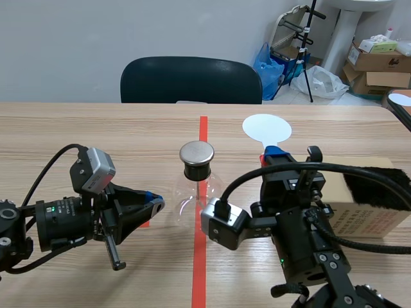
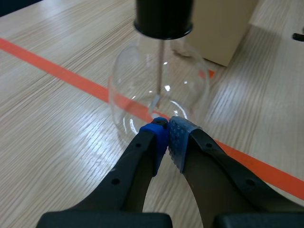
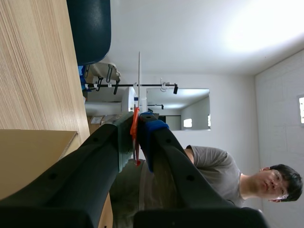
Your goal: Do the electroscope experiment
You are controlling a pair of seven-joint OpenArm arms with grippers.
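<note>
A clear glass electroscope flask (image 1: 196,192) with a black stopper and a round metal cap (image 1: 196,153) stands on the red tape line at the table's middle. My left gripper (image 1: 156,204) lies low just left of the flask, shut on nothing. In the left wrist view its blue pads meet (image 2: 167,125) right at the flask's (image 2: 159,90) glass wall. My right gripper (image 1: 275,154) is raised right of the flask, shut on the orange handle of a white round paddle (image 1: 266,128). The right wrist view shows that paddle (image 3: 139,80) edge-on between the fingers.
A cardboard box (image 1: 369,218) with a black furry cloth (image 1: 379,186) on it sits at the right, beside the right arm. A dark chair (image 1: 191,80) stands across the table. The right wrist view shows a person in a grey shirt (image 3: 213,166).
</note>
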